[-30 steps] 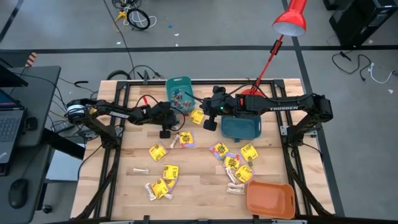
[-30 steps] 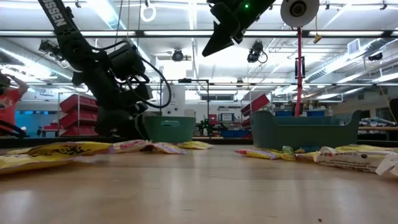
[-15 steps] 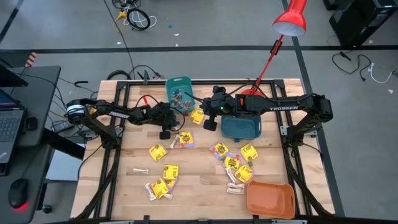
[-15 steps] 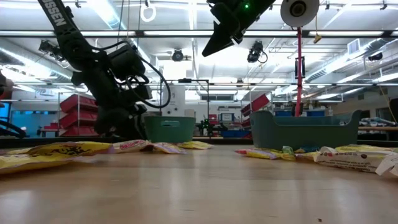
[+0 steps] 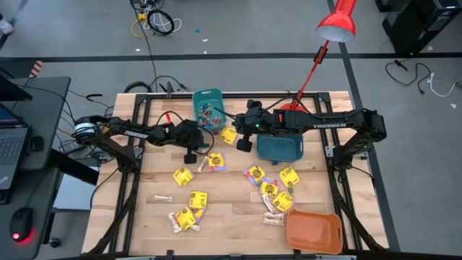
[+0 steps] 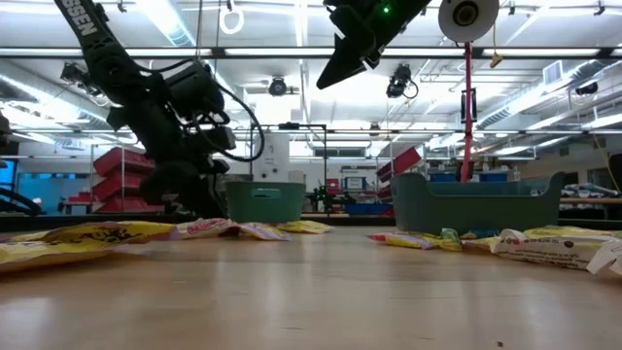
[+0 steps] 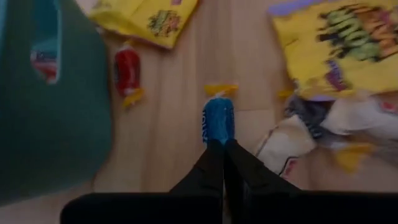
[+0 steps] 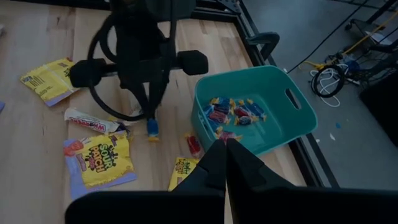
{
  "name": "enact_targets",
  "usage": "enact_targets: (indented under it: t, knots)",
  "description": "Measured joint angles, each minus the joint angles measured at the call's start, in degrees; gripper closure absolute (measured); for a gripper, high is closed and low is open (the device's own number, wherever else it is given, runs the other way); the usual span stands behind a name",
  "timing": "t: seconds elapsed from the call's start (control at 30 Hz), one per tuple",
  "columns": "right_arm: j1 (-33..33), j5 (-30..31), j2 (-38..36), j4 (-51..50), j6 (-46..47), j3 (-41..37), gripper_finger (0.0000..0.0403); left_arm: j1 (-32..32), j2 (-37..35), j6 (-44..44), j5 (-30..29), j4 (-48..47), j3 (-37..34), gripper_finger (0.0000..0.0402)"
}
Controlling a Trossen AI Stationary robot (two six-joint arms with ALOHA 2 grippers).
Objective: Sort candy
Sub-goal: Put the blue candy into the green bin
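My left gripper (image 7: 222, 148) is down at the table, shut at the near end of a small blue candy (image 7: 217, 121) that lies flat on the wood. The right wrist view shows the same gripper (image 8: 151, 117) over the same blue candy (image 8: 151, 127). A red candy (image 7: 127, 70) lies beside the small teal bin (image 5: 207, 108), which holds several candies. Yellow packets (image 5: 193, 201) and pale stick pieces (image 5: 163, 197) are scattered over the table. My right gripper (image 5: 243, 143) hangs shut and holding nothing above the table, near the dark teal bin (image 5: 278, 147). My left gripper has its two fingertips closed on the blue candy's near end (image 7: 216, 140), coming slanting down from the table's left side, in line with the candy's length. The fingertips hide the exact spot. The candy rests on the table, its far yellow twist (image 7: 221, 90) free.
An orange bin (image 5: 313, 231) stands at the near right corner. A red lamp (image 5: 336, 22) leans over the table's far right. More yellow packets (image 5: 278, 191) lie in front of the dark teal bin. A white wrapped bar (image 8: 93, 119) and a large yellow packet (image 8: 98, 158) lie by the blue candy.
My left gripper has shut at the blue candy while staying in place near the small teal bin. My right arm has kept still.
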Motion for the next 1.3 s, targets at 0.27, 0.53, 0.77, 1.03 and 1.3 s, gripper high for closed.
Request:
enact_targets:
  t: [0.27, 0.53, 0.77, 1.03, 1.3]
  knots:
    - [0.0, 0.0, 0.0, 0.0, 0.01, 0.0, 0.0403, -1.25, -5.66, 0.04, 0.25, -1.89, 0.0, 0.0401]
    - [0.0, 0.0, 0.0, -0.13, -0.31, 0.0, 0.0403, -1.71, -16.14, 0.09, 1.61, -1.97, 0.07, 0.0401]
    - [0.0, 0.0, 0.0, -0.42, -0.44, 0.0, 0.0403, -0.64, -26.03, 3.83, -10.38, 0.13, 0.07, 0.0401]
    - [0.0, 0.0, 0.0, 0.12, -1.29, 0.0, 0.0403, 10.82, -23.64, 4.4, -9.98, 7.49, 0.11, 0.0401]
    - [-0.13, 0.0, 0.0, 0.15, -1.49, 0.0, 0.0403, 17.63, -14.41, -7.26, 7.91, 17.34, 0.82, 0.0401]
